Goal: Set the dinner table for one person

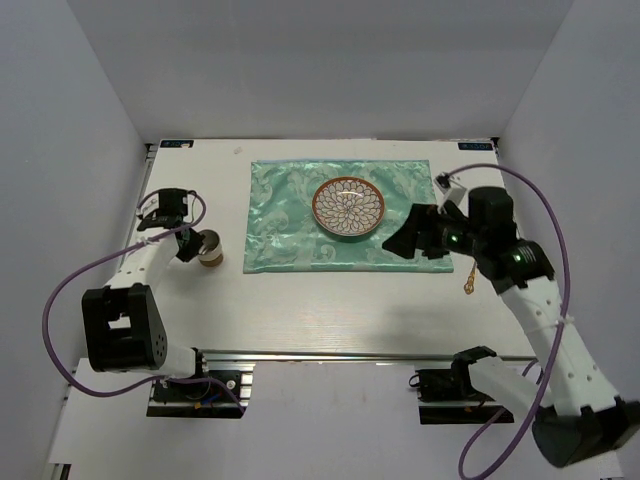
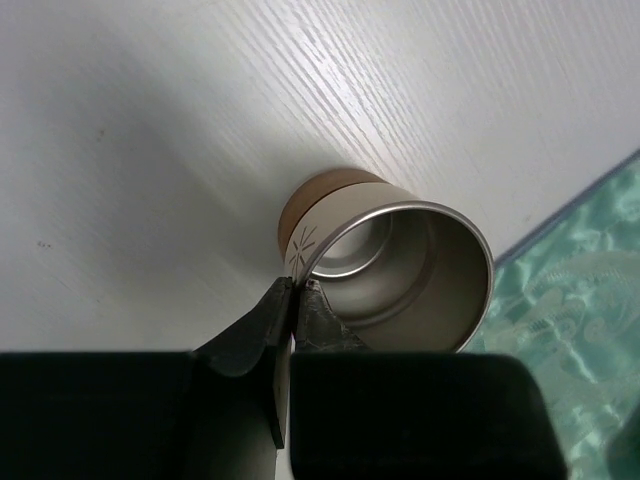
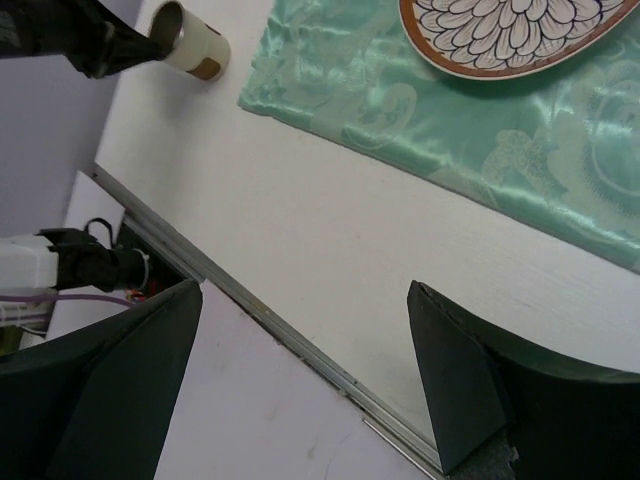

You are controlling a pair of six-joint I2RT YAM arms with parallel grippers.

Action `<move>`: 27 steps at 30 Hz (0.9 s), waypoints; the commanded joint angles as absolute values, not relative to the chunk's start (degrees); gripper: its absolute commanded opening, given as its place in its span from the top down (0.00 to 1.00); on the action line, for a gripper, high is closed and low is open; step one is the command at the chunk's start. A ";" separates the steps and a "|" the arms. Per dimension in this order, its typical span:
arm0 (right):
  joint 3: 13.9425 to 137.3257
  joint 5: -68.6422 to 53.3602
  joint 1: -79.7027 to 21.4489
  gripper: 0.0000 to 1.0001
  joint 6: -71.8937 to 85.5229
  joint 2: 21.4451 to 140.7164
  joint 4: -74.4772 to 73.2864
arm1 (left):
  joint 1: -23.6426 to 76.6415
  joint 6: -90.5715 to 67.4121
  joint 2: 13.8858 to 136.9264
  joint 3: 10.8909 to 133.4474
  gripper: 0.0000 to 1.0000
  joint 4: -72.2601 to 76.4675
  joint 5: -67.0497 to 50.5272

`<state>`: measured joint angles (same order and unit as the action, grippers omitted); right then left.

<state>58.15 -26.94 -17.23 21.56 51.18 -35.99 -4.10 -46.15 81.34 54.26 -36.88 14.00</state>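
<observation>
The dinner table (image 1: 330, 310) is white with faint wood grain and has a silver rail (image 1: 350, 354) along its near edge. A white metal-lined cup (image 1: 211, 249) with a brown base sits left of the green mat (image 1: 290, 200). My left gripper (image 1: 192, 243) is shut on its rim, one finger inside and one outside (image 2: 300, 285); the cup (image 2: 400, 270) stands upright. A round flower-patterned plate (image 1: 348, 208) lies on the mat. My right gripper (image 1: 400, 237) is open and empty above the mat's near right corner; in its own view (image 3: 305, 290) it frames bare table (image 3: 350, 240).
A small thin gold object (image 1: 468, 285) lies on the table right of the mat, beside the right arm. White walls enclose the table at the back and sides. In the right wrist view the rail (image 3: 250, 300), mat (image 3: 400, 110), plate (image 3: 510, 30) and cup (image 3: 190, 45) show.
</observation>
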 commanded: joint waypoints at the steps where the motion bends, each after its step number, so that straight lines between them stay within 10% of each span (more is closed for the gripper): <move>1: 68.07 -20.15 -21.96 0.11 17.14 59.30 -35.41 | -2.55 -42.20 78.32 57.47 1.00 -37.79 9.17; 11: 95.70 11.49 -40.06 0.11 18.28 85.16 -45.70 | 8.86 -37.53 74.44 68.55 1.00 -41.22 -7.29; 27: 101.00 15.38 -50.80 0.27 21.44 97.82 -45.88 | 31.29 -43.59 77.97 72.25 1.00 -38.06 -2.38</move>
<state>102.43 13.78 -50.00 20.78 97.01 -45.56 30.39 -42.00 80.16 71.09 -39.86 -3.70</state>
